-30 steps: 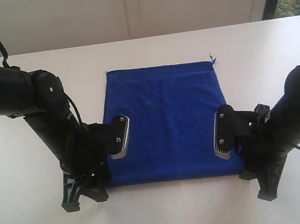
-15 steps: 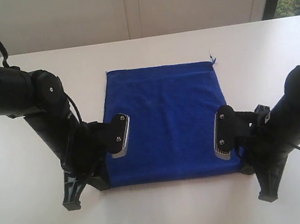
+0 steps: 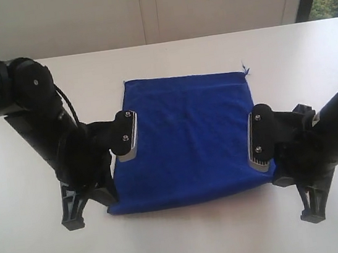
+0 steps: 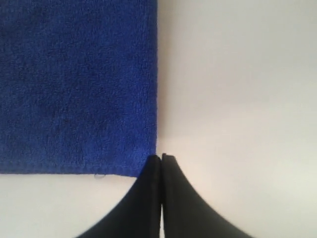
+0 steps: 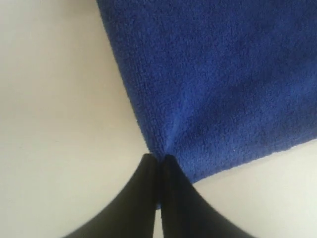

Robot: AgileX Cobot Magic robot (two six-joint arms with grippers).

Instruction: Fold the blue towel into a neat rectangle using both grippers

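I am counting one blue towel [image 3: 189, 136], two black arms, two hands and two silver-grey ribbed pads, all on one white surface [image 3: 190, 242].

The blue towel is lying spread out in the middle of the surface, between the two arms. A small loose thread [image 3: 246, 69] is sticking out at its far right corner. Its near edge is looking a little wavy, and its near left corner is pointing outward.

The left arm is coming in from the left edge of the exterior view. Its thick upper part is running nearly level, and then the arm is slanting down to the near left corner of the towel. The left pad [image 3: 127, 136] is showing over the towel's left border. In the left wrist view, the left hand [image 4: 161, 161] is fully closed, with the two black fingers pressed together. It is empty, just above the corner of the towel.

The right arm is reaching in from the right edge and is slanting down to the near right corner. The right pad [image 3: 260, 141] is standing over the towel's right border. In the right wrist view, the right hand [image 5: 159, 161] is also closed. It is gripping the cloth just beside the corner, and the fabric is gathering into a small crease toward the fingertips.
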